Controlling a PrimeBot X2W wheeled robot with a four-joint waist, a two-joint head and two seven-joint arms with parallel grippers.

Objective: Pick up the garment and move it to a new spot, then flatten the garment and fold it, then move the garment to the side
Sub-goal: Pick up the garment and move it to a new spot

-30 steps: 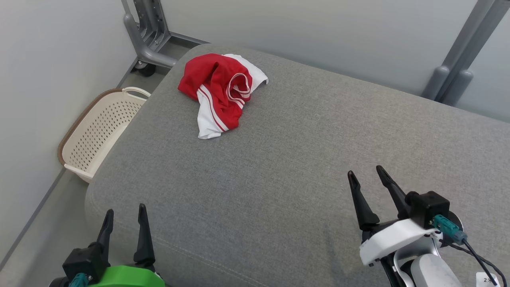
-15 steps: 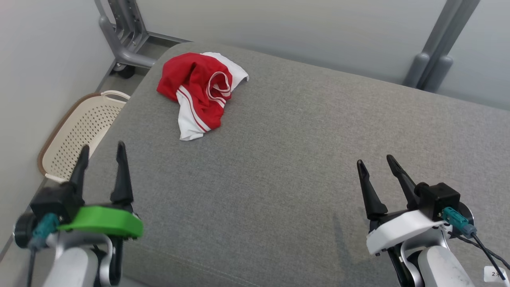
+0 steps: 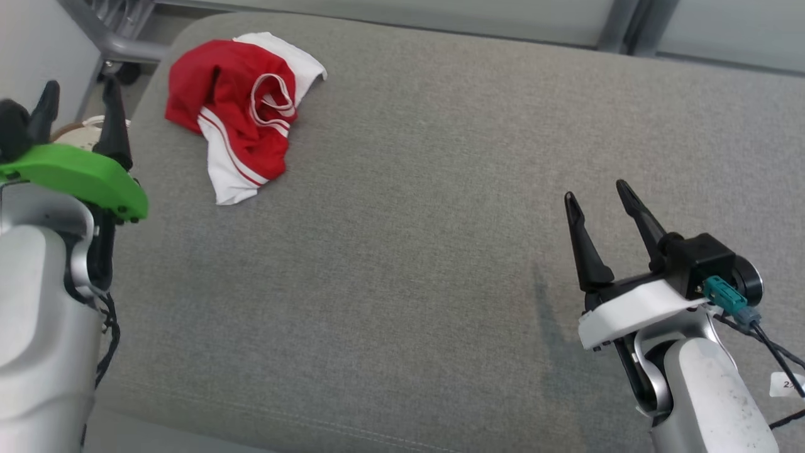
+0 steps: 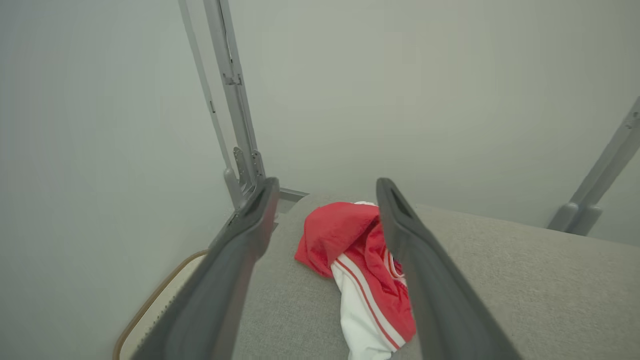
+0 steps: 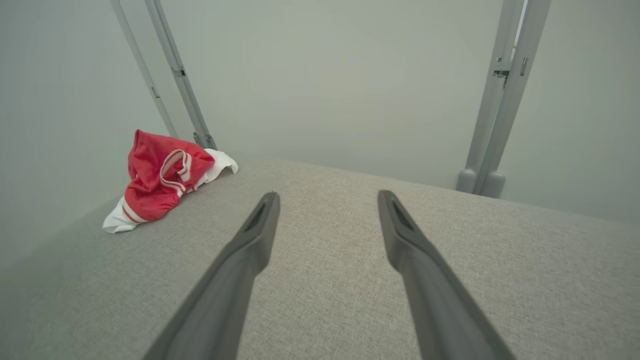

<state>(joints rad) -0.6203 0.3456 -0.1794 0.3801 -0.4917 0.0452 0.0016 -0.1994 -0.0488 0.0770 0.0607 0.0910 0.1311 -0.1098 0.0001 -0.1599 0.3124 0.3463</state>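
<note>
The garment (image 3: 242,110) is a crumpled red and white piece with striped trim, lying near the far left corner of the grey cushioned surface (image 3: 440,251). It also appears in the left wrist view (image 4: 357,265) and far left in the right wrist view (image 5: 162,180). My left gripper (image 3: 78,88) hangs open over the surface's left edge, short of the garment and to its left, holding nothing. Over the right half of the surface my right gripper (image 3: 597,192) stands open and empty, far from the garment.
A cream perforated basket (image 3: 88,123) sits on the floor beside the left edge, mostly hidden behind my left gripper. Grey metal frame legs (image 4: 240,150) rise behind the far left corner, and more legs (image 5: 492,125) stand at the back right. Pale walls close in behind.
The head camera has tilted down and shifted, so the garment sits higher and further left. My left gripper has risen and moved forward toward the garment; the right gripper moved slightly forward.
</note>
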